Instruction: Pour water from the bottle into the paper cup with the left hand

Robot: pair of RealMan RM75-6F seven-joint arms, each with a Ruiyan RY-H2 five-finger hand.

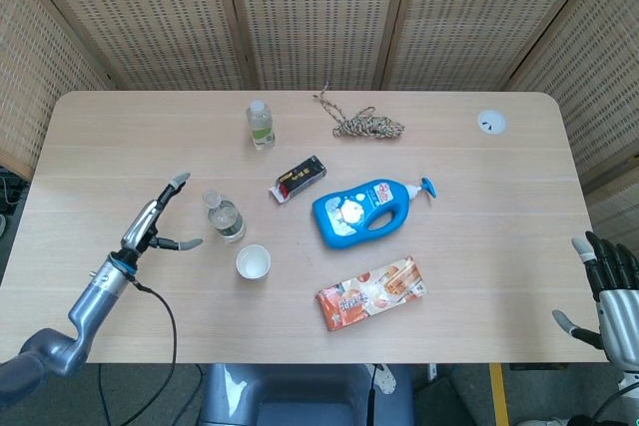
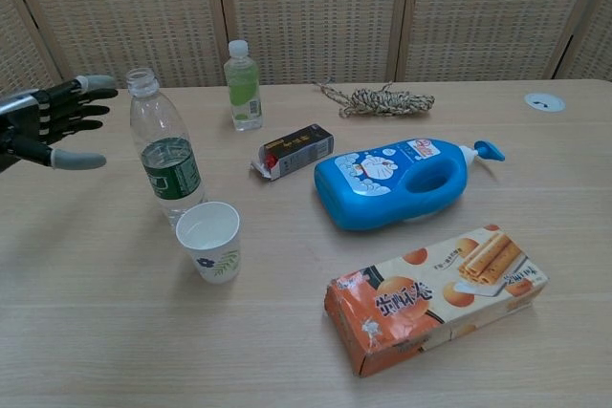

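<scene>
Right, status and notes for you:

Left hand: your left hand hangs beside the bottle with its fingers spread, holding nothing and well clear of the plastic.
Right hand: your right hand hovers off the table's right edge with fingers apart and nothing in it; leave it parked.
Bottle: the water bottle stands upright, uncapped, just behind the paper cup and near the table's left side. It looks roughly half full below the green label.
Cup: the cup is upright with its mouth open, and its inside looks pale. You can't tell from either view whether it holds water, so judge the pour step yourself.
If you regrip: wrap the label band, not the bare upper part. Thin clear PET will probably dent under a hard squeeze and push water out of the open neck.
Tilt: judged from the layout, bring the neck over the cup's rim before you tip, then tip slowly. The paper wall is light and likely slides if the bottle nudges it.
Textures: the bottle is ribbed, glossy and transparent. The cup is matte white paper, tapered, with a small floral print. The table is smooth pale wood laminate, so expect low friction.
Clutter: the black carton and blue detergent jug lie to the cup's right, clear of your swing.
</scene>
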